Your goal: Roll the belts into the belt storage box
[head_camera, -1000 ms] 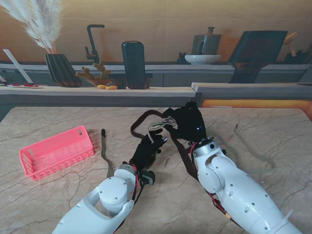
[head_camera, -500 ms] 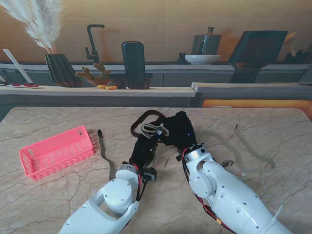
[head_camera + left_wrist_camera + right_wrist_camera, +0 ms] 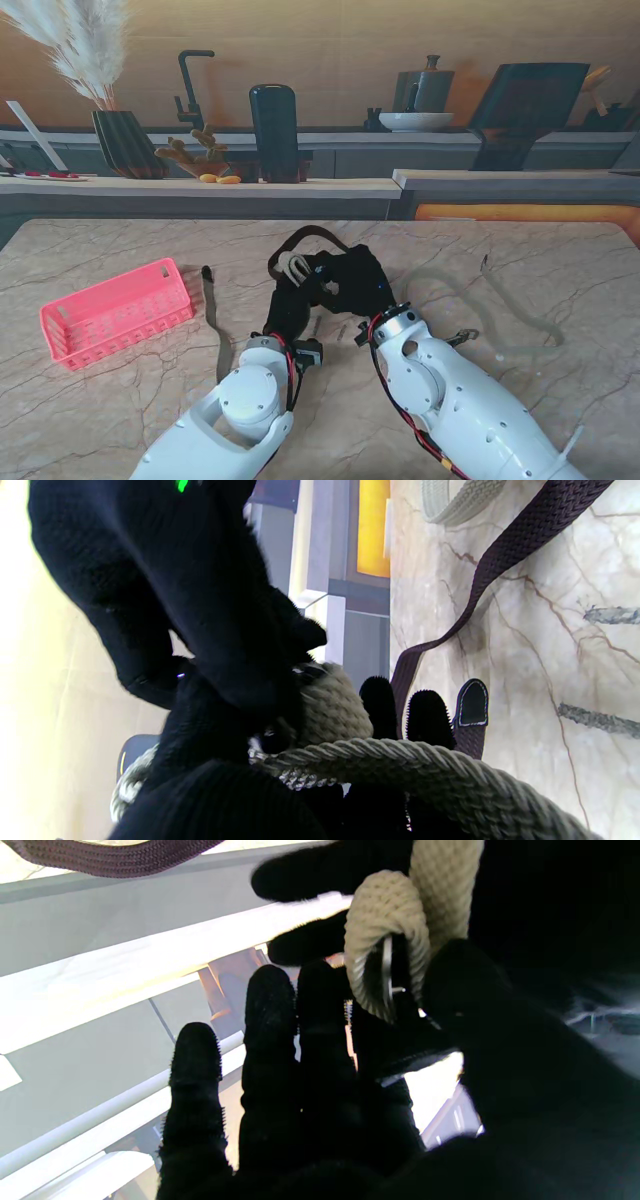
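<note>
I see a marbled beige bench (image 3: 120,400) filling the lower frame, a grey counter (image 3: 200,188) across the middle, and a warm tan wall (image 3: 340,50) along the top.

The marble-patterned table (image 3: 120,400) adjoins a grey ledge (image 3: 200,186) on its far side, with a wood-toned wall behind. On the ledge, from left to right, stand a dark ribbed vase (image 3: 127,143) holding pale feathery plumes (image 3: 80,40), a black faucet (image 3: 190,88), a brown cactus-like piece with two small orange fruits by it and a tall black cylindrical container (image 3: 274,132). Farther right are a white bowl (image 3: 415,121), a grey kettle (image 3: 424,88) behind it, and a tilted dark board (image 3: 520,110).
</note>
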Action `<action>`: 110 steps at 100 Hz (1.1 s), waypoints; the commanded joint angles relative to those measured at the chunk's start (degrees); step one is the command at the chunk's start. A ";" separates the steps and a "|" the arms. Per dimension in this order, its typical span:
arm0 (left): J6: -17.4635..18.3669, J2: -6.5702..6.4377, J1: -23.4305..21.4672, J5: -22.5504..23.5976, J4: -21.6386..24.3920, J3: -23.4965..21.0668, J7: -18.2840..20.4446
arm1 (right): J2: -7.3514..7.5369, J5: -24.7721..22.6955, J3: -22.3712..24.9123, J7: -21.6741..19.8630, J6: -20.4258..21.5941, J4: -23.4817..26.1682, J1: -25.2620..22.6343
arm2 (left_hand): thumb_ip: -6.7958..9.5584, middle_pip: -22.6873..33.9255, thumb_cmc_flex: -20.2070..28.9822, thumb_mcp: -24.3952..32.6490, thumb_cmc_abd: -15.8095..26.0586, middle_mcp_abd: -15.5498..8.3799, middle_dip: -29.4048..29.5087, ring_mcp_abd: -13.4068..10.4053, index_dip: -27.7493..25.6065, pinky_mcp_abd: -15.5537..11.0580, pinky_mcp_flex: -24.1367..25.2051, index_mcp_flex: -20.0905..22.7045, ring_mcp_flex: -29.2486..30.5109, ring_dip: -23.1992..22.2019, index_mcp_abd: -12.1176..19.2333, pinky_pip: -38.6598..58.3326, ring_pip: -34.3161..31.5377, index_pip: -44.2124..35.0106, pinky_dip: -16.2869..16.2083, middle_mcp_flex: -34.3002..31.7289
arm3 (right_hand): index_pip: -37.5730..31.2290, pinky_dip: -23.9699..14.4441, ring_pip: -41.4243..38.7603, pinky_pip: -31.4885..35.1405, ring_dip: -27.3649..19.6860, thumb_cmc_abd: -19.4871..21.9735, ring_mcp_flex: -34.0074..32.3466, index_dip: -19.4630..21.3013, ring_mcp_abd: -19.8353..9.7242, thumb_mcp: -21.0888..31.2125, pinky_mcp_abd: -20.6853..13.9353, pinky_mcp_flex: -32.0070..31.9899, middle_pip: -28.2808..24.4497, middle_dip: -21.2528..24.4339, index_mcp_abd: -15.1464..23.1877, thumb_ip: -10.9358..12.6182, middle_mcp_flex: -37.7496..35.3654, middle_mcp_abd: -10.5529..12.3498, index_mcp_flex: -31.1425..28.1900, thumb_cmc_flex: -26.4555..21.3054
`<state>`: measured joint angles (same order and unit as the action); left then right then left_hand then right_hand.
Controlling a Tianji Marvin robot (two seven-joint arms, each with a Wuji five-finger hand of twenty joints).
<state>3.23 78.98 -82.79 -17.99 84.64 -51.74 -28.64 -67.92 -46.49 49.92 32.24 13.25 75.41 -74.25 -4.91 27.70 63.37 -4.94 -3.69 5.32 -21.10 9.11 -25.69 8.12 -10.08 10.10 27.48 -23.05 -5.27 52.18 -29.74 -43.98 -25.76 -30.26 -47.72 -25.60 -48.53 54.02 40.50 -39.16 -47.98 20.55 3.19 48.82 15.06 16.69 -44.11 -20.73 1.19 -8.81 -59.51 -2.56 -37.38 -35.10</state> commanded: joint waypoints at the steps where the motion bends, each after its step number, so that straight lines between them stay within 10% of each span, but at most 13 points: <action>1: -0.47 0.45 -0.29 -0.32 1.13 -0.78 -0.76 | 0.51 -1.24 -0.29 -0.57 1.41 0.86 -1.21 | 0.51 4.52 10.10 3.15 1.77 -0.28 -3.30 0.63 -0.50 1.78 -2.84 2.55 4.88 -2.42 3.27 4.44 -4.58 -7.98 -2.33 -5.66 | 2.64 -0.70 0.96 -1.54 0.24 -0.86 1.81 6.78 -2.02 2.05 1.01 -1.52 -0.91 -1.75 9.05 3.53 3.08 0.21 0.41 4.48; 36: -5.78 -2.01 -1.46 -3.67 3.93 -3.49 7.41 | 2.85 -6.26 6.64 -3.55 0.96 6.81 -6.67 | 1.90 21.03 10.50 6.89 -1.97 1.32 -24.19 3.36 -9.47 9.92 -13.90 10.00 21.02 -20.66 3.04 23.33 -28.10 -13.96 -10.77 -18.72 | 16.66 -1.70 7.82 -6.25 -1.70 6.53 8.77 8.72 -0.27 -6.10 0.44 -4.04 5.21 -1.49 0.59 5.70 19.60 -2.71 14.98 12.81; 56: -9.31 -3.92 -1.39 -2.85 4.21 -4.44 14.31 | 3.99 -11.79 11.28 -0.01 3.07 9.05 -9.00 | 2.90 28.52 5.12 8.83 -5.49 1.83 -28.47 3.11 -9.20 14.37 -25.62 17.57 34.02 -23.86 0.17 36.04 -39.55 -12.00 -14.31 -27.85 | 15.16 -2.80 10.05 -7.19 -3.16 10.72 10.40 11.77 -1.52 -9.27 -1.30 -3.73 7.09 -0.52 8.83 7.13 23.49 -1.62 18.39 6.38; 76: -11.76 -5.01 -1.14 -1.42 4.26 -4.84 18.18 | 5.72 -16.66 14.44 -2.39 6.73 11.20 -10.07 | 2.04 34.65 -9.08 26.59 -14.88 0.81 -30.83 0.18 -10.72 16.20 -38.91 23.66 45.07 -22.16 -0.75 48.96 -50.27 -16.08 -10.89 -35.13 | 10.70 -2.55 18.21 -8.62 -8.29 8.11 12.28 10.66 -1.45 -0.43 -2.34 -2.76 12.49 2.61 22.83 6.48 29.85 -0.70 26.66 -2.41; 110: -13.99 -6.31 -0.27 -0.13 4.57 -3.97 23.46 | 8.38 -23.23 11.71 -10.02 9.47 9.70 -5.37 | 1.22 36.31 -13.34 34.78 -25.45 -0.88 -31.00 -2.59 -15.70 15.45 -45.02 25.02 45.44 -21.31 0.81 51.54 -55.15 -20.12 -5.91 -37.97 | 24.45 -3.08 27.21 -12.43 -12.61 2.28 16.97 1.53 -0.59 0.05 -3.38 -4.17 17.52 4.63 19.51 5.39 39.04 -1.12 32.98 2.52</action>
<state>-10.15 72.52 -83.05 -17.44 88.75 -55.98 -5.96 -59.33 -69.73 62.66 21.42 22.59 86.44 -81.40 -4.14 58.11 49.63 26.99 -26.20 7.72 -50.84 10.81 -40.28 22.76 -53.28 32.93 70.66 -44.63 -7.66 97.18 -80.40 -61.16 -32.26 -64.50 -26.51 -27.29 -22.82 43.47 28.55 -34.49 -33.13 23.08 2.25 47.97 12.73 13.42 -27.49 -16.84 22.28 -3.77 -23.12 -3.42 -6.36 -34.18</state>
